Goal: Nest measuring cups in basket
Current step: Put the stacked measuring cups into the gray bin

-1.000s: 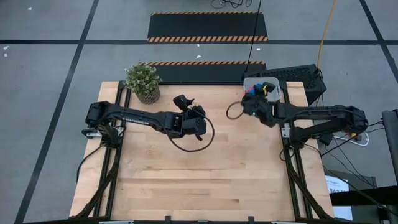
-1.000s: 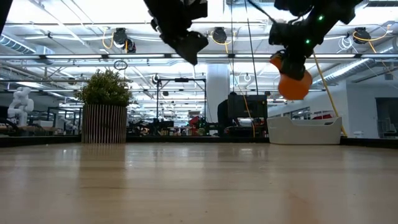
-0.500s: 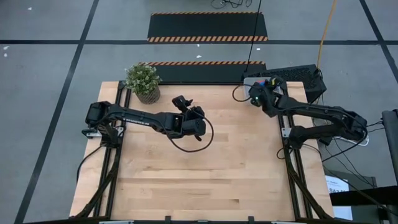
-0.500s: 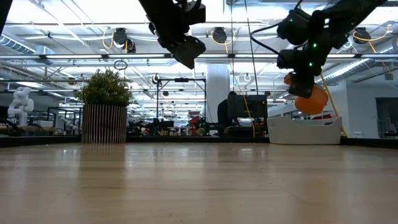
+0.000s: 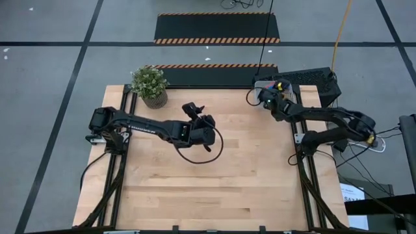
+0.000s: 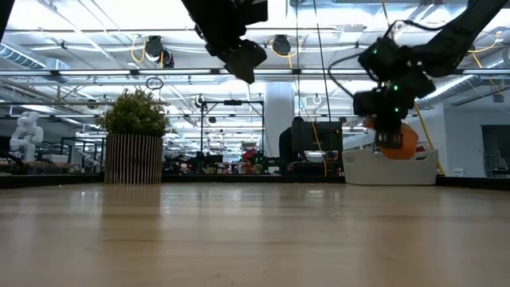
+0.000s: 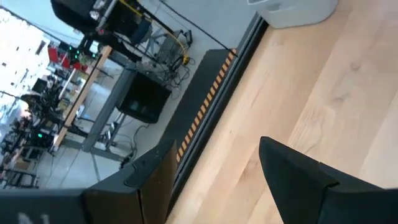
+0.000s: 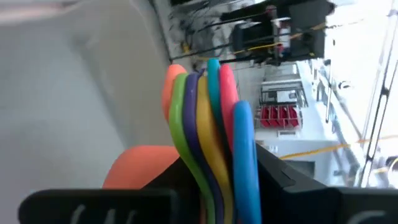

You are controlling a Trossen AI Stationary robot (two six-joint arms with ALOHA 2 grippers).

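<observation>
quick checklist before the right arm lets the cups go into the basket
1. Right tool grips the stacked measuring cups by their handles: ok.
2. Stack is over the basket: ok; the orange cup hangs just above its rim in the low view, and the high view puts the tool over the bin.
3. Cups nested together: ok for the handles, which fan as one bundle in the right wrist view; bowls mostly hidden.
4. Room inside the basket for the stack: cannot tell, the arm covers it from above.
5. Left tool out of the way: ok, raised over mid-table, open and empty.
6. Potted plant away from the drop: ok.
</observation>
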